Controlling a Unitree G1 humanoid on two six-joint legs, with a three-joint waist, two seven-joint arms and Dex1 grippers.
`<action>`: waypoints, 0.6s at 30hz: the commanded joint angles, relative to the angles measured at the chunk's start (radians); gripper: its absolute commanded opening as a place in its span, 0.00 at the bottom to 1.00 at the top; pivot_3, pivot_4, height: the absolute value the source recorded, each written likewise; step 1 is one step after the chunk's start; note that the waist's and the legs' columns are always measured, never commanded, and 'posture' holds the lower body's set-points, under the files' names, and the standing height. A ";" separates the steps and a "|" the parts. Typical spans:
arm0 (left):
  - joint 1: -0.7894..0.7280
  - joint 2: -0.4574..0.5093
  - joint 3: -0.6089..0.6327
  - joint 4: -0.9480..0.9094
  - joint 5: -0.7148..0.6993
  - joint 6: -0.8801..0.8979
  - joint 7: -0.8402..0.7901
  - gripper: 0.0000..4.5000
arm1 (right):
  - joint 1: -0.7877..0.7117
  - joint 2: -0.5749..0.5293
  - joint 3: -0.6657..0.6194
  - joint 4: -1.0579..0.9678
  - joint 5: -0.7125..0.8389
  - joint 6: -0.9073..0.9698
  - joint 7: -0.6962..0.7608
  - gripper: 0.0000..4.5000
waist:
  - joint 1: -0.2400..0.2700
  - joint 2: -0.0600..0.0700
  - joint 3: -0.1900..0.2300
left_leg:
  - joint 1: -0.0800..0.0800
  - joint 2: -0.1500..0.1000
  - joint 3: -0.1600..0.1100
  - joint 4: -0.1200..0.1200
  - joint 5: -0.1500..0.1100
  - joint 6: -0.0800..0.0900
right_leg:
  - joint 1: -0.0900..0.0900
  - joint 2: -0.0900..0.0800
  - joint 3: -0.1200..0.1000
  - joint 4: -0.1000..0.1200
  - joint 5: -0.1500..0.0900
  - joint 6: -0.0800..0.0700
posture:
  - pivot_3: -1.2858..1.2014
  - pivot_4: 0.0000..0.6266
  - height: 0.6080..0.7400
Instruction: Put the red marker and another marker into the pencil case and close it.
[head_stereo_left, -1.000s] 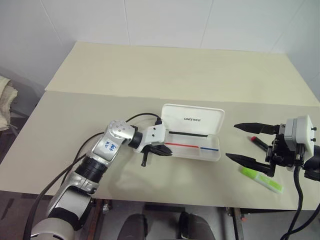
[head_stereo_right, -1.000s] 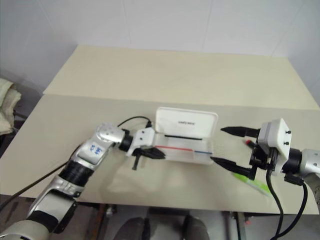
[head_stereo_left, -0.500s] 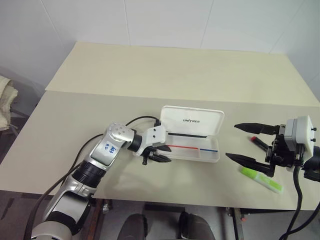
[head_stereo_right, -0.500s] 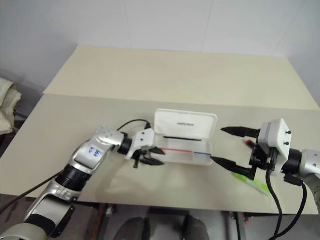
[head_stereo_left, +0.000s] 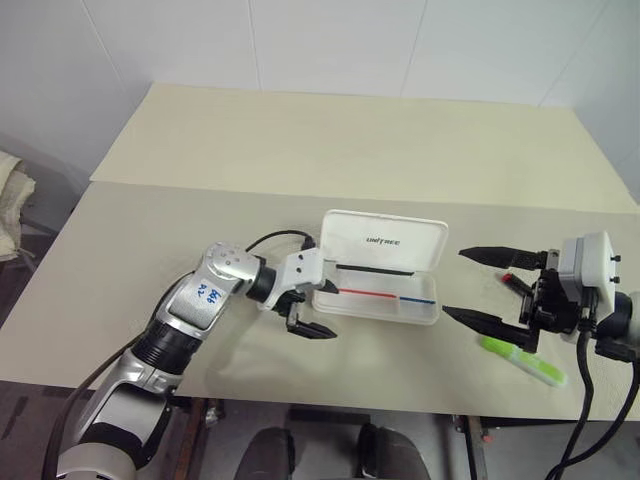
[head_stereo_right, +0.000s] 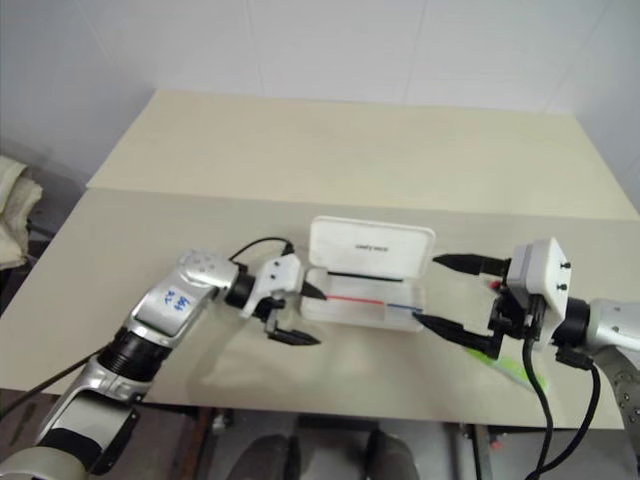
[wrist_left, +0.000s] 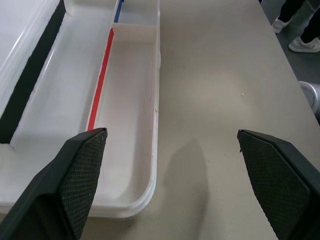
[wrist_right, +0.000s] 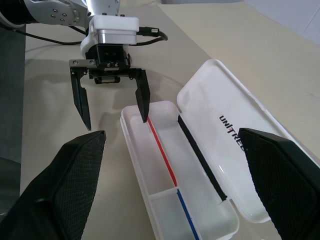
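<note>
pencil case (head_stereo_left: 383, 279): lies open on the tan table (head_stereo_left: 300, 150), roughly mid-table, lid tipped up at the far side with the dark lettering on its inner face; the tray faces up with a red line and a shorter blue line along its floor, plus a black strip at the hinge — nothing lies in the tray.
left gripper (head_stereo_left: 315, 308): at the case's left end, fingers spread wide and grasping nothing; in the right wrist view one fingertip hangs over the tray's end and the other over the table just outside the near wall, so the gripper (wrist_right: 112, 102) straddles that corner. whether either tip touches the plastic cannot be told.
left wrist view: one black pad (wrist_left: 75, 180) sits above the tray's rounded corner, the other pad above bare table, the near wall of the case running between them.
right gripper (head_stereo_left: 492, 287): to the right of the case, apart from it, fingers released and spread wide, pointing toward the case's right end; it holds nothing.
red marker (head_stereo_left: 519, 283): on the table to the right of the case, mostly hidden behind the right gripper — only its red tip and a bit of black barrel show.
another marker (head_stereo_left: 522, 359): the green highlighter lies on the table near the front edge, right of the case, just beside and below the right gripper's lower finger, outside the case.
</note>
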 joint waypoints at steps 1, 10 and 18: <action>0.002 0.018 0.057 -0.034 -0.055 -0.022 -0.016 0.99 | -0.008 0.005 -0.025 0.020 -0.001 -0.015 -0.005 1.00 | 0.000 0.000 0.000 | 0.000 0.000 0.000 0.000 0.000 0.000 | 0.000 0.000 0.000 0.000 0.000 0.000 | 0.52 0.24 1.00; 0.015 0.018 0.185 -0.011 -0.177 -0.117 -0.045 0.99 | 0.028 -0.047 -0.104 0.219 -0.057 -0.038 0.056 1.00 | 0.001 0.000 0.000 | 0.000 0.000 0.000 0.000 0.000 0.000 | 0.000 0.000 0.000 0.000 0.000 0.000 | 0.52 0.24 1.00; 0.026 0.113 0.301 0.005 -0.291 -0.125 -0.144 0.99 | 0.034 -0.108 -0.093 0.582 -0.214 -0.185 0.163 1.00 | -0.010 0.000 0.000 | 0.001 0.000 0.002 -0.001 0.000 0.000 | 0.000 0.000 0.000 0.000 0.000 0.000 | 0.52 0.24 1.00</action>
